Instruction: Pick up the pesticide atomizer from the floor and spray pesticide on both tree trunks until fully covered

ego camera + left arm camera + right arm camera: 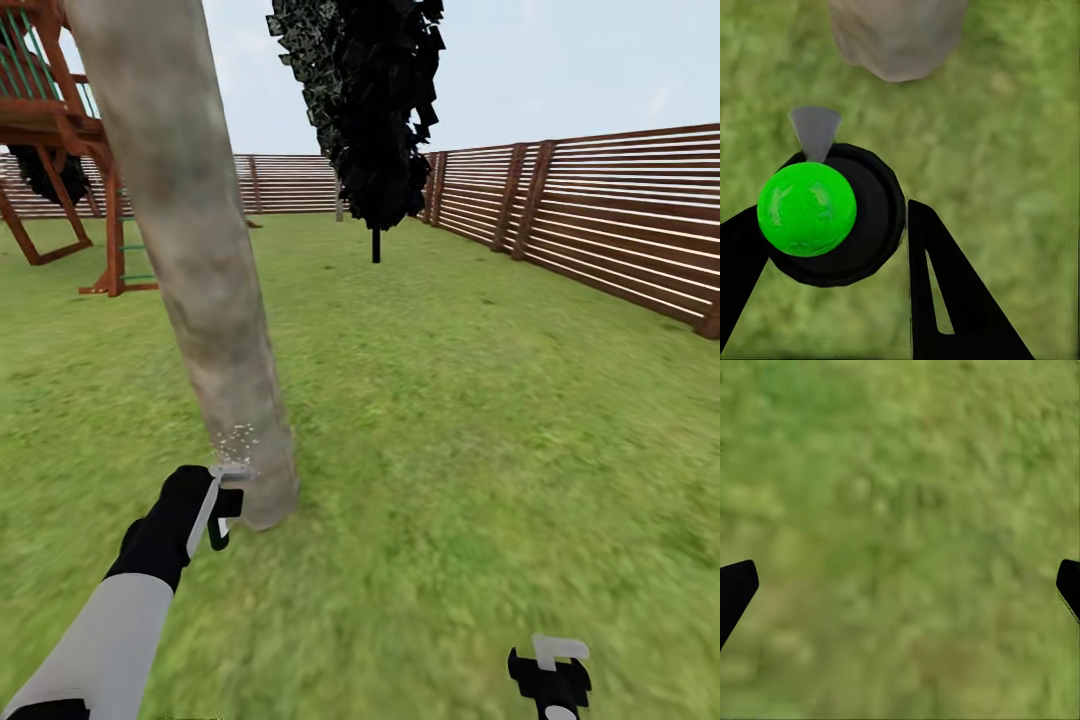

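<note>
Green grass lawn (480,420) all around, slightly blurred, closed in by a reddish-brown slatted wooden fence (620,215) along the right and far sides. Pale blue sky above. Wooden play structure (60,130) at the far left corner of the lawn. Narrow black cone-shaped tree (372,105) standing further back, near the fence.

Close in front, leaning slightly: a thick, mottled grey-brown tree trunk (195,260), rooted in the grass. Fine white specks of spray (238,440) against its lower part.

Left gripper (222,500) raised just beside the trunk base, fingers (945,292) closed around the pesticide atomizer (844,217), seen from the wrist as a black round body with a bright green ball on top and a grey nozzle aimed at the trunk.

Right gripper (552,668) low over bare grass, well apart from the trunk, fingers (735,589) spread wide, holding nothing.
</note>
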